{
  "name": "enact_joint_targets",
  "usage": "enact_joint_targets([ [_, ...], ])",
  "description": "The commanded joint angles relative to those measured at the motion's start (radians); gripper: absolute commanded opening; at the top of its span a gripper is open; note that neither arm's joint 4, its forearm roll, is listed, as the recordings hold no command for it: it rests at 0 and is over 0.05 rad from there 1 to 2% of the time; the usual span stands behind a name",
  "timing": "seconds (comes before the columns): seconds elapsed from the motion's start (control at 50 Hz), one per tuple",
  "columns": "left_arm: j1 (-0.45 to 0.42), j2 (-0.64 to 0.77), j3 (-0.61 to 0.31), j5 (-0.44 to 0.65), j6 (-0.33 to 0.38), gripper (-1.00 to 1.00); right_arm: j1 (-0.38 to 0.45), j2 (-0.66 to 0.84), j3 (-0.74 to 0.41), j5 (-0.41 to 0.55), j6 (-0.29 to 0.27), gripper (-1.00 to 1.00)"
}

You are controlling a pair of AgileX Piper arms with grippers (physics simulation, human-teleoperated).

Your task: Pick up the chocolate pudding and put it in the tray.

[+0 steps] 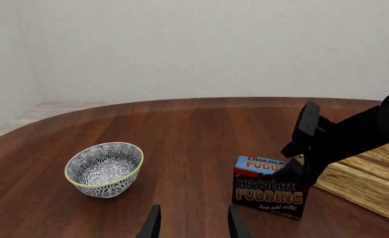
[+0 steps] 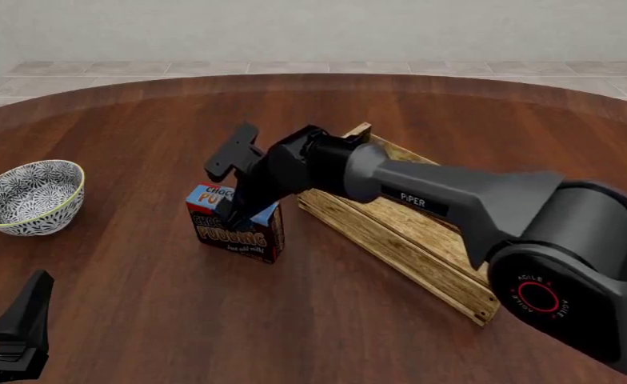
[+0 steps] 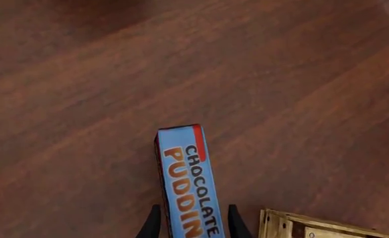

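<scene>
The pudding (image 2: 237, 228) stands upright on the table (image 2: 325, 320), left of centre in the front view, just beside the left long side of the tray (image 2: 421, 240); whether the two touch cannot be told. It is a small carton with a narrow blue top face carrying orange and dark "CHOCOLATE PUDDING" lettering and a red band at one end; its broad front is dark brown with large orange lettering and a small white line of text. The right gripper (image 3: 191, 223) reaches down over the carton's top, one finger on each side of the narrow face, close against the long edges; firm contact cannot be confirmed, so whether it is clamped is uncertain. The left gripper (image 1: 191, 223) sits at the lower left of the front view with its fingers spread apart and nothing between them. A bowl (image 2: 28, 198) with a black-white pattern stands at the left edge of the table, well apart from the carton.
</scene>
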Motion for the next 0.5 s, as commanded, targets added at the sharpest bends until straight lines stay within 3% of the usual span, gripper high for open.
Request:
enact_joint_targets([
  [0.02,0.000,0.000,0.000,0.000,0.000,1.00,0.000,0.006,0.001,-0.004,0.004,1.00],
  [0.5,0.000,0.000,0.000,0.000,0.000,1.00,0.001,0.029,0.021,-0.013,0.014,1.00],
])
